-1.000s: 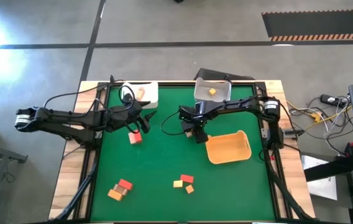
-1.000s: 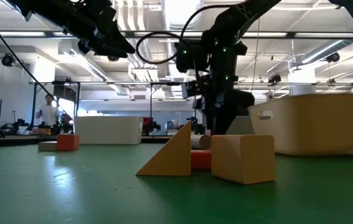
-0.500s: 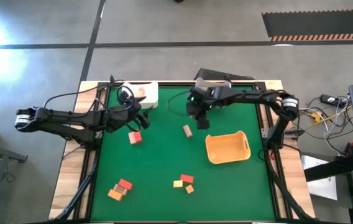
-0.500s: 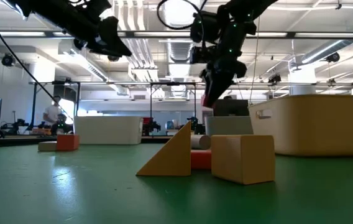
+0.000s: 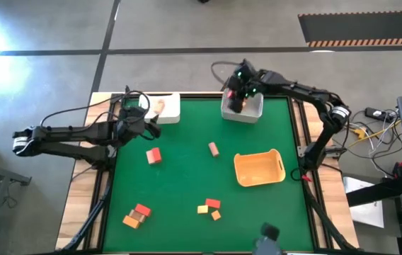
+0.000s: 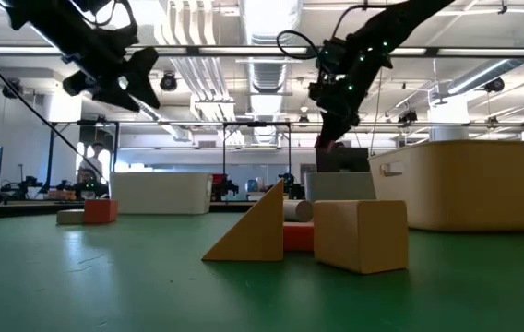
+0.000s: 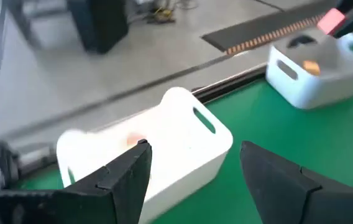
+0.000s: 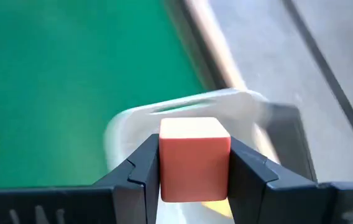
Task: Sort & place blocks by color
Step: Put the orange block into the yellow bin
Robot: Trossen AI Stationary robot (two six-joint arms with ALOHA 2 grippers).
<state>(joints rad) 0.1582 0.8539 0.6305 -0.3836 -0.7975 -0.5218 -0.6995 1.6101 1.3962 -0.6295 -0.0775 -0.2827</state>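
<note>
Bin (image 8: pixel 183 115) interior mostly hidden behind right end effector's (image 8: pixel 195 163) red block (image 8: pixel 195 158).

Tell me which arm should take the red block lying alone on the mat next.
Left. Its open gripper hangs near the red block, empty. The right gripper is shut on a red cube over the far bin.

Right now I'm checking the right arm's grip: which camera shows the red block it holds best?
The right wrist view: the red block shows large and clear, clamped between the right gripper's fingers. The high and low views show only a speck; the left wrist, a far pink blur.
</note>
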